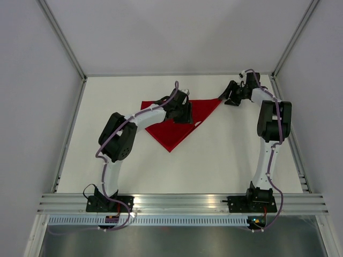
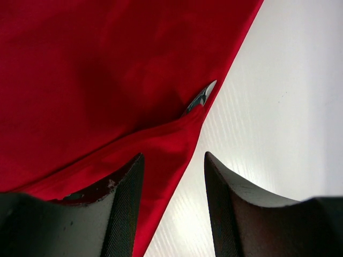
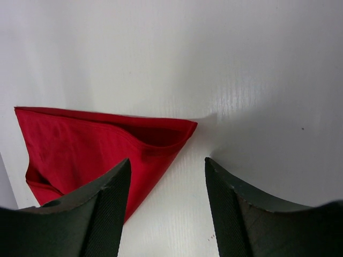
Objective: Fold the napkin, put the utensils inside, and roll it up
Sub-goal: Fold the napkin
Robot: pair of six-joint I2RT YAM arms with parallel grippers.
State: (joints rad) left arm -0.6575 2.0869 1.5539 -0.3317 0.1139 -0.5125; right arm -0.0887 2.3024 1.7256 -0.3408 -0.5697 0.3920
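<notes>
The deep-red napkin (image 1: 179,131) lies folded into a triangle on the white table, long edge at the back, point toward me. My left gripper (image 1: 185,114) hovers open over its middle and right edge. In the left wrist view the napkin (image 2: 96,80) fills the left side, and a silvery utensil tip (image 2: 202,96) pokes out from under its edge; the rest of the utensils is hidden. My left gripper (image 2: 174,176) straddles that edge. My right gripper (image 1: 231,99) is open just beyond the napkin's right corner (image 3: 185,127), and it is empty (image 3: 167,187).
The white table (image 1: 241,155) is walled at the back and both sides. A metal rail (image 1: 182,201) runs along the near edge where both arm bases sit.
</notes>
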